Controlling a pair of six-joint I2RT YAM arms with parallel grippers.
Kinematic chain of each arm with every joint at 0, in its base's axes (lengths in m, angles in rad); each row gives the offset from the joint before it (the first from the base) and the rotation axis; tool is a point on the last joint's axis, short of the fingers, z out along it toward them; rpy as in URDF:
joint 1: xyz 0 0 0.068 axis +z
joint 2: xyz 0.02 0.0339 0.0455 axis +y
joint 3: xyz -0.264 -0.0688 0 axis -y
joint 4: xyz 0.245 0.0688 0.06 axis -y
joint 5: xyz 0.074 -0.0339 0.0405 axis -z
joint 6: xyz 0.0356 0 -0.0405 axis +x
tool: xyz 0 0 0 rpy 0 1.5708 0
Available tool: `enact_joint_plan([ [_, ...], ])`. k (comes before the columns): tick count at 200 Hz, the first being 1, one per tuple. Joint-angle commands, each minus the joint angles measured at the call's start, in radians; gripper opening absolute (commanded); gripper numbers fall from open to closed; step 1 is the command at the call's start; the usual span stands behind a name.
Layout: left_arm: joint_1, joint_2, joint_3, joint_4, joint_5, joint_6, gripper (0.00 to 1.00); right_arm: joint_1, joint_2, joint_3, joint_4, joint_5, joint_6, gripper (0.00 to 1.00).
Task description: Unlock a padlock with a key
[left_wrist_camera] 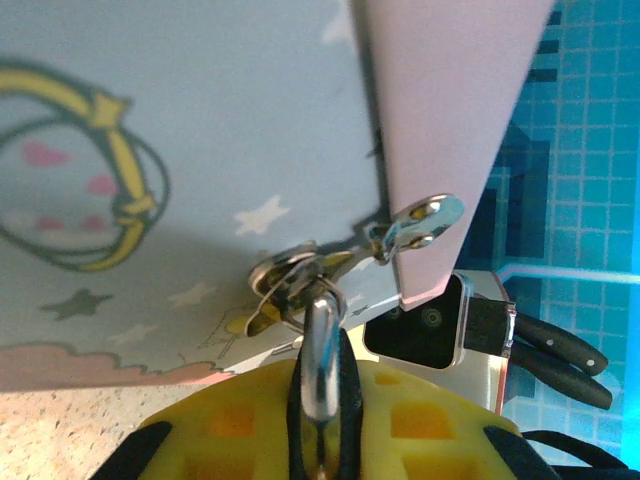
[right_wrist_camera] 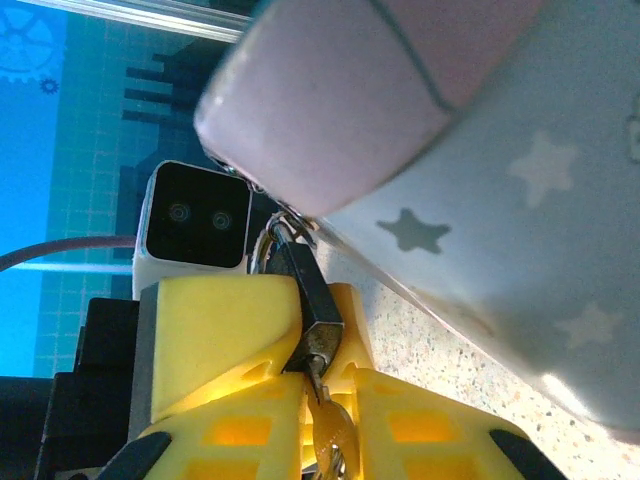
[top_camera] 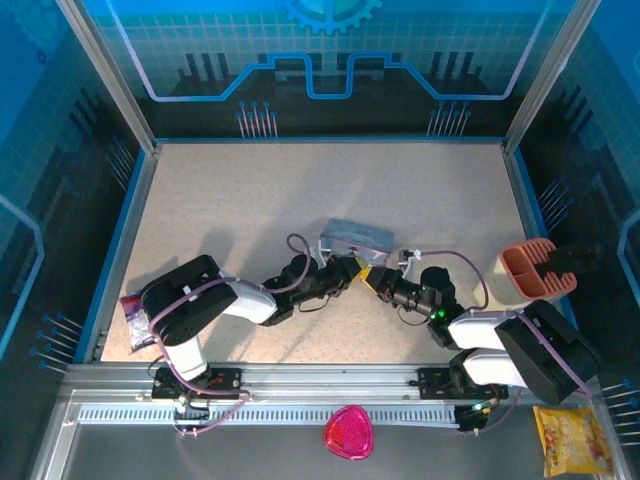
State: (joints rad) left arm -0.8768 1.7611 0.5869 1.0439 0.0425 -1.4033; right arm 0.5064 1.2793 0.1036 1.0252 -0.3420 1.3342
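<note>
Padlock [right_wrist_camera: 312, 300] hung from the silvery hasp [left_wrist_camera: 290, 275] midway along the front of the tin [top_camera: 355, 236], which lay near the middle of the bench [top_camera: 250, 190] in the top view. Bare bench stretched above and to the left of the tin as far as the metal rails. There was less room on the right, where an orange tray [top_camera: 530, 270] sat at the edge. The left end effector [left_wrist_camera: 320, 395] was clenched on the padlock, with yellow fingers either side of the dark body and the shackle rising between them. The right end effector [right_wrist_camera: 328, 395] met it tip to tip at the centre of the right wrist view. It grasped the key [right_wrist_camera: 328, 435], whose tip sat at the lower end of the padlock's body; how far in it went could not be told. From above, padlock and key were too small to pick out between the two tips. The key's head was blurred and cut off at the lower edge, and the tin ran out of both wrist views. Counted: one padlock, one key, one tin and two arms. There were also one purple packet [top_camera: 135, 318] at the left rail, and one pink item [top_camera: 347, 432] and one yellow packet [top_camera: 572, 440] along the bottom of the frame.
</note>
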Motion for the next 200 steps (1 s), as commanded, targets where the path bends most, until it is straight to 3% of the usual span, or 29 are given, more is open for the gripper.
enact_joint_plan([
  [1,-0.030,0.005,0.040,0.061,0.089,0.026,0.00,-0.006,0.024,0.051,0.068,-0.060,-0.007,0.21],
  [106,0.001,-0.036,-0.034,0.046,0.042,0.035,0.00,-0.029,-0.039,-0.004,-0.004,-0.044,-0.034,0.34],
  [146,0.005,-0.026,-0.044,0.052,0.037,0.025,0.00,-0.031,-0.109,0.001,-0.087,-0.045,-0.053,0.30],
  [200,0.005,-0.011,-0.040,0.085,0.048,0.010,0.00,-0.032,-0.132,-0.004,-0.118,-0.043,-0.059,0.16],
])
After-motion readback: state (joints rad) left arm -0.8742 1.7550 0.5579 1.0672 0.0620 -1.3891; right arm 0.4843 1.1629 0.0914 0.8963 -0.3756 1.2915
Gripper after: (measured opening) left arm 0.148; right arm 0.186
